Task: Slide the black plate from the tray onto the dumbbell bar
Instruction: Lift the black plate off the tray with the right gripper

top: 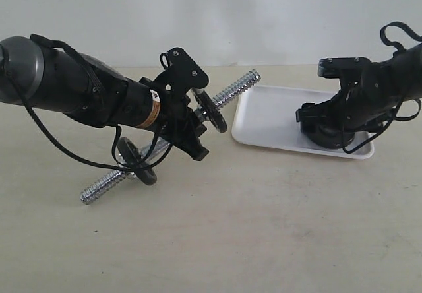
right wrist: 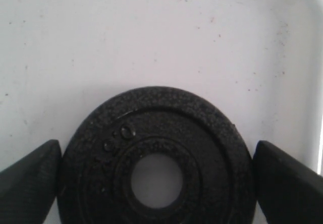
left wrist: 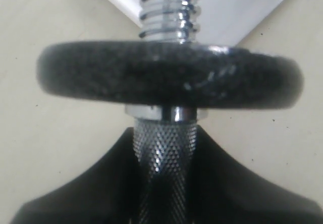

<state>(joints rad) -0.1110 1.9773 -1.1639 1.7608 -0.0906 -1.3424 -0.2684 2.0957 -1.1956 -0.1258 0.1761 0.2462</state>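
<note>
The black plate lies flat in the white tray, the right fingers closed against its opposite edges, while the left fingers clench the tilted bar, which carries two other plates, over the counter.

Wide exterior; close wrist views; tray in all
</note>
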